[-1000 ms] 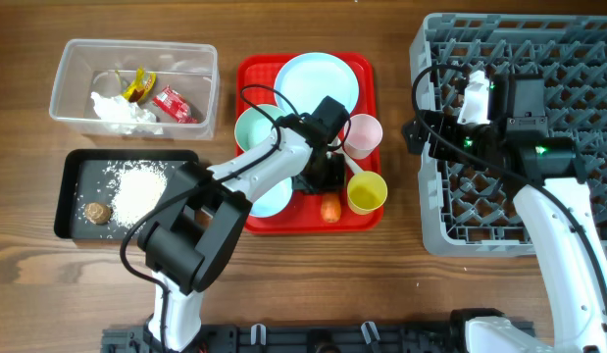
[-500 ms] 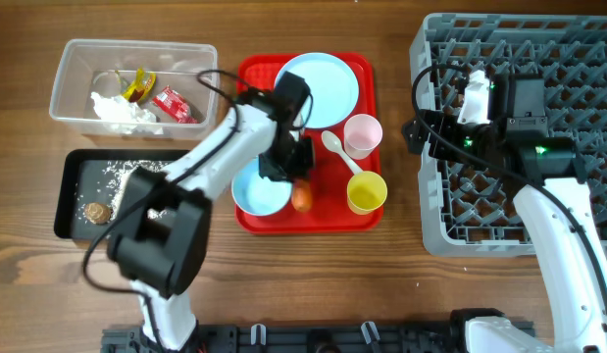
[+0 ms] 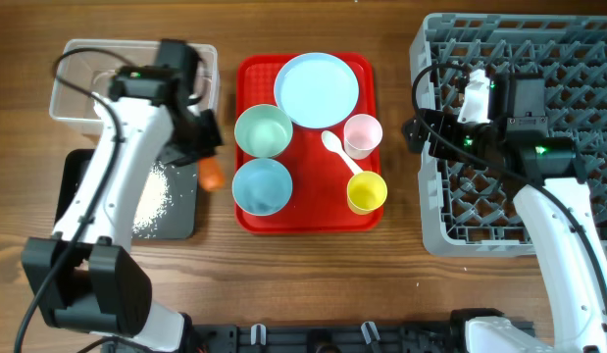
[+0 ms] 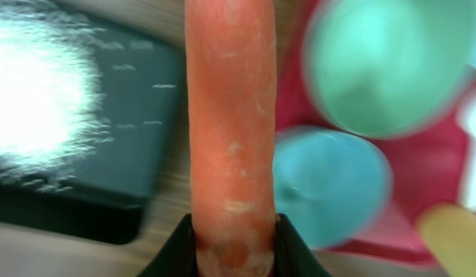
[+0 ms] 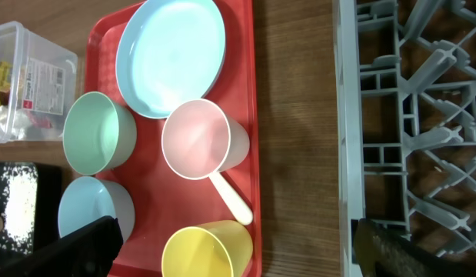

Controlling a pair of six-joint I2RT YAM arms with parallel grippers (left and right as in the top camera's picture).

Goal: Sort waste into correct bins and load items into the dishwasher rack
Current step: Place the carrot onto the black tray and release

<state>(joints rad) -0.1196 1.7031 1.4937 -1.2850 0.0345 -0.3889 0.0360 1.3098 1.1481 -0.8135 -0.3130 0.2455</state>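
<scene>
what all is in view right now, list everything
black tray: 1, black, left front
rice: 1 pile, white, black tray
clear tub: 1, clear, left rear
wrappers: 2, red, yellow, in tub
red tray: 1, red, centre
plate: 1, pale blue, red tray
bowls: 2, mint, blue, red tray
cups: 2, pink, yellow, red tray
spoon: 1, white, red tray
rack: 1, grey, right
carrot: 1, orange, left gripper
left gripper: shut on carrot
right gripper: open, by rack
</scene>
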